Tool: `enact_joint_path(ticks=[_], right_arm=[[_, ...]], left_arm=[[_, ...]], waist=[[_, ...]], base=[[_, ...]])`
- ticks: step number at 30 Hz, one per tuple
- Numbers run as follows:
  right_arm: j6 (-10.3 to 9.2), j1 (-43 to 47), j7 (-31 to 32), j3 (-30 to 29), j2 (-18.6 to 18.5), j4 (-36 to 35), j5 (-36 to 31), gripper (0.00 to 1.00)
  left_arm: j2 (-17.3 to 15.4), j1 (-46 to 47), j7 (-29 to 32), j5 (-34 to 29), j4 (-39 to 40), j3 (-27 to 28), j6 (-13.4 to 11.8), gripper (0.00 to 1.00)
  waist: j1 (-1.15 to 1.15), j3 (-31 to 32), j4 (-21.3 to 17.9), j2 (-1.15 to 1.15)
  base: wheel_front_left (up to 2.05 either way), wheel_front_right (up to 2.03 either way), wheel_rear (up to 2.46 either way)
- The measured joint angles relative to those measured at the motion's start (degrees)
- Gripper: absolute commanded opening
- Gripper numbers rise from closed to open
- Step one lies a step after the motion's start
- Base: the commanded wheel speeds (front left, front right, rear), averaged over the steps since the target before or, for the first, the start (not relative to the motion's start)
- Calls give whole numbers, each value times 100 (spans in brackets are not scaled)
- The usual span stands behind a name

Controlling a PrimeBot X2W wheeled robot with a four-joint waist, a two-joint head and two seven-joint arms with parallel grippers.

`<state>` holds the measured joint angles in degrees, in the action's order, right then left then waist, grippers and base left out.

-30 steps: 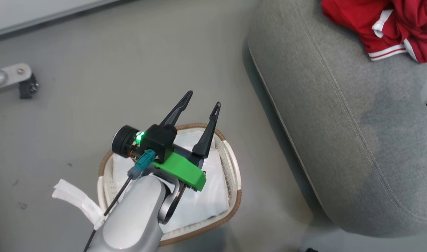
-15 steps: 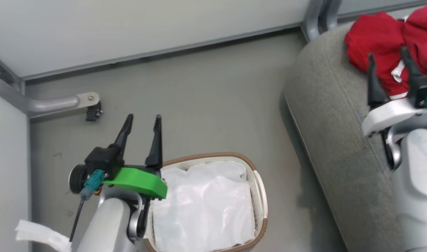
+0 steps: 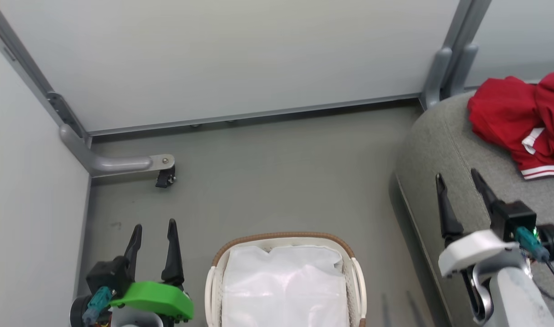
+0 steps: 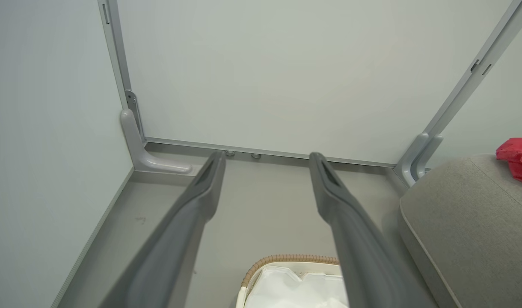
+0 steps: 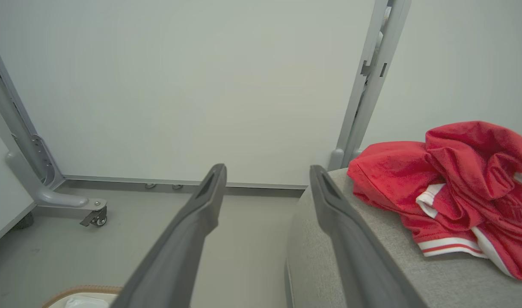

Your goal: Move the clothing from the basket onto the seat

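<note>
The cream basket (image 3: 356, 277) with a brown rim stands on the floor at the bottom centre, showing its white liner (image 3: 284, 290); its rim (image 4: 286, 258) also peeks into the left wrist view. Red clothing (image 3: 522, 118) with white stripes lies crumpled on the grey seat (image 3: 440, 150) at the right, and appears as the red clothing (image 5: 453, 188) on the seat (image 5: 325, 256). My left gripper (image 3: 153, 225) is open, left of the basket, holding nothing. My right gripper (image 3: 457, 175) is open above the seat's near edge, short of the clothing.
White partition panels (image 3: 240, 59) close off the back and left, with grey posts (image 3: 449, 68) and a castor foot (image 3: 165, 175) on the grey floor (image 3: 281, 172). Open floor lies between basket, seat and wall.
The head view has swung upward, bringing the back wall into sight. My left gripper has moved from over the basket to its left side, and my right gripper has drawn back from the clothing.
</note>
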<state>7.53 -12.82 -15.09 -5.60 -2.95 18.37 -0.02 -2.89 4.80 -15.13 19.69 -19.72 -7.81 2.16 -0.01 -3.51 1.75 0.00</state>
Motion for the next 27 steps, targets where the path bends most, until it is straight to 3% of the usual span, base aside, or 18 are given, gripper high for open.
enact_joint_path(ticks=[5, 27], right_arm=[[0, 449, 1, 176, 22, -175, 570, 100], [0, 979, 1, 254, 18, -372, 808, 100]], left_arm=[[0, -314, -1, 36, 121, 19, -22, 100], [2, -421, 0, -4, 112, -189, -13, 100]], waist=[[0, 189, 142, 0], [0, 406, 200, 0]], base=[[0, 0, 0], [0, 0, 0]])
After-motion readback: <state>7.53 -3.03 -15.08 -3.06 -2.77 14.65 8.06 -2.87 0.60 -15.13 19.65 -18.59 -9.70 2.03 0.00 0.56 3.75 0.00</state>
